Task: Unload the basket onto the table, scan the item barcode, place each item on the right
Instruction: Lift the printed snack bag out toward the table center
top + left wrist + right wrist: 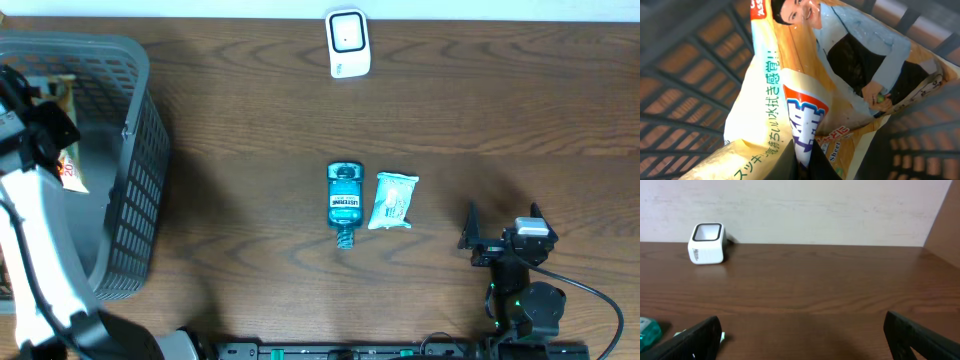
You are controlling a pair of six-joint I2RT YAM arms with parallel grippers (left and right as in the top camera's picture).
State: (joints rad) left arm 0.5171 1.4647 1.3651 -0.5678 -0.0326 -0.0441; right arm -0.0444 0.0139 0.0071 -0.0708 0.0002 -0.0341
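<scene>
While the left gripper (801, 167) is above the grey basket (135, 150) at nine o'clock on the table (240, 120), its jaws are pinching together on a fold of the yellow packet (755, 100) — the packet is being lifted out of the basket. Near the centre a blue bottle (345, 197) is lying flat, a white pouch (393, 200) just beside it at its three o'clock. The white scanner (348, 42) is sitting at twelve o'clock. At four o'clock the right gripper (807, 342) is waiting with fingers spread wide apart — gripping nothing.

White left arm (32, 235); black right arm (540, 305) trailing a black cable (603, 297).
</scene>
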